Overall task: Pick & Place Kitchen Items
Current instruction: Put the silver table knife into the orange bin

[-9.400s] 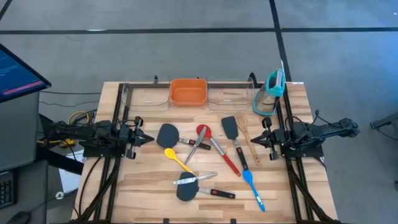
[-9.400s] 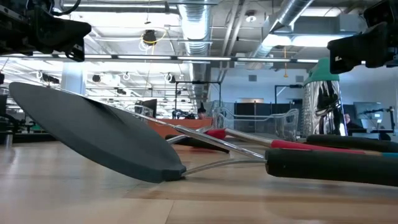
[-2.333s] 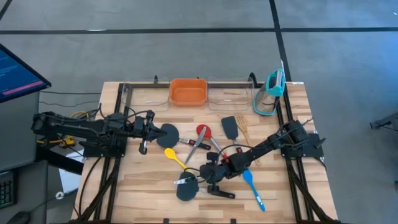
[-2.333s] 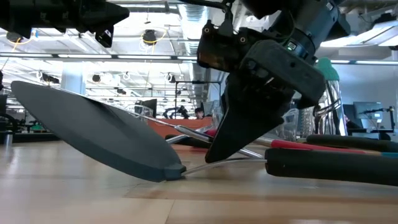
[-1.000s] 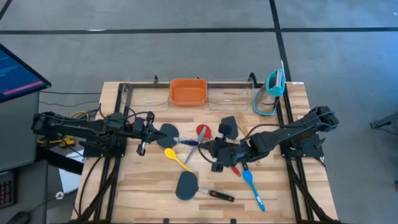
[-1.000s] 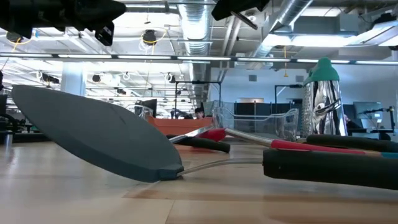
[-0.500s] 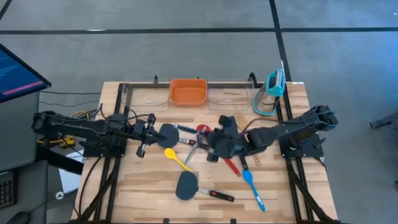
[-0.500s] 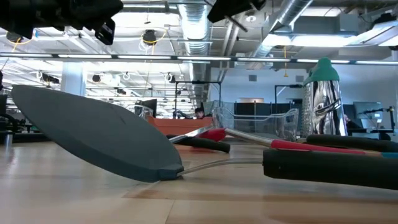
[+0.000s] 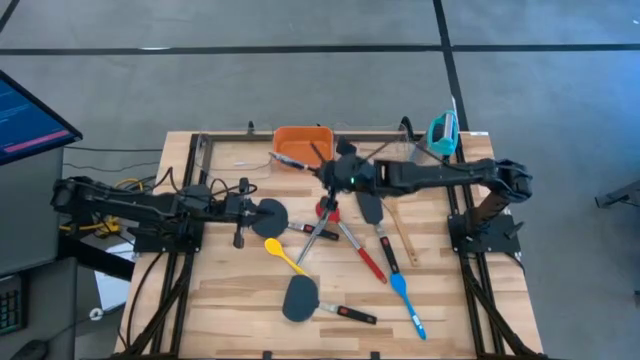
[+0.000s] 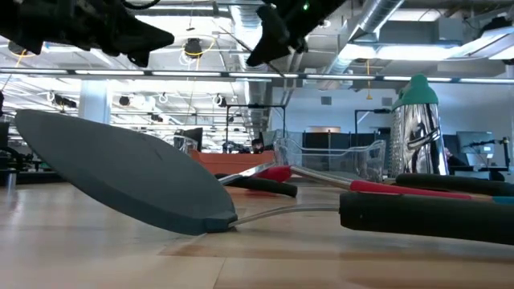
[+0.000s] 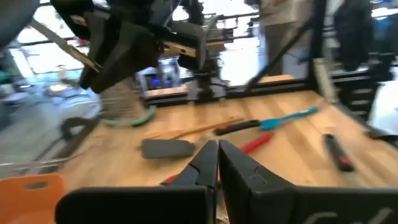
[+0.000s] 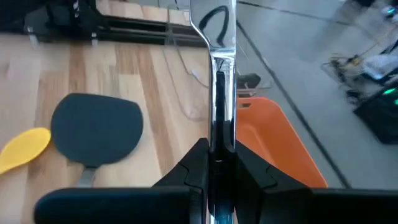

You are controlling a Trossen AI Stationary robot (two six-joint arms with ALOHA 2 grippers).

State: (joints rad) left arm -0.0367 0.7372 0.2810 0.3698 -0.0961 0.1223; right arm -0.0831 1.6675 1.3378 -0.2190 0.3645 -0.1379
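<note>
Table fills centre of high view, utensils scattered mid-frame. Orange bin upper centre. Right gripper beside bin, clamped on metal table knife reaching over it. Judged step: carry to bin; next calls for release over it. Left gripper centre-left by black spatula, fingers together, empty. Right wrist view alone shows clamp on knife's metal.
</note>
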